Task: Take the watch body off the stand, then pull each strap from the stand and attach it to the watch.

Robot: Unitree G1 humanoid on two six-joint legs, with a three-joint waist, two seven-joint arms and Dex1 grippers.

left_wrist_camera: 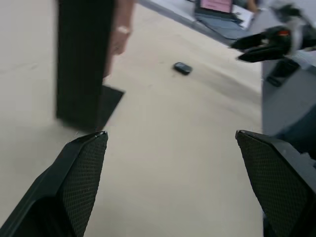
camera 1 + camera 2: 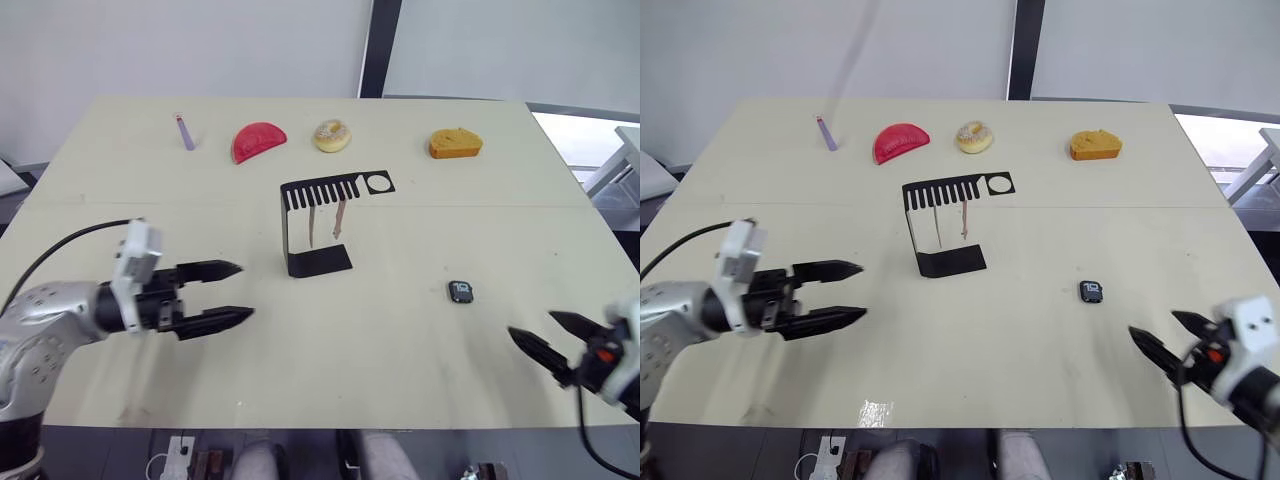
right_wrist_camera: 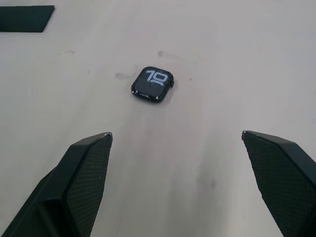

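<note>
Fingers of the left gripper [image 2: 235, 293] spread wide and hold nothing, their tips pointing across the table [image 2: 400, 350] toward the stand; fingers of the right gripper [image 2: 538, 335] likewise parted and empty, low over the near right edge of the table, tips aimed inward. Nearest task item: the watch body [image 2: 460, 291], off the stand and lying flat on the bare tabletop, screen up with light digits showing (seen squarely between the right fingers in the right wrist view [image 3: 152, 84]); it sits apart from the right gripper, with nothing between the two. Centre: the stand [image 2: 318, 227], upright on its flat base, the comb-slotted arm reaching to the right and ending in a round ring hole; open tabletop separates it from the left fingertips. The straps [image 2: 326, 221], two pale pink-beige strips, hang side by side from the comb slots, their lower ends above the base; the stand's upright lies on the side facing the left gripper. Far row, left to right, well apart from the stand: a purple stick [image 2: 184, 131]; a red half-round piece [image 2: 258, 141]; a small ring-shaped doughnut [image 2: 332, 135]; an orange cake-like wedge [image 2: 455, 143]. Beyond the table, a pale wall with a dark vertical post [image 2: 374, 48].
</note>
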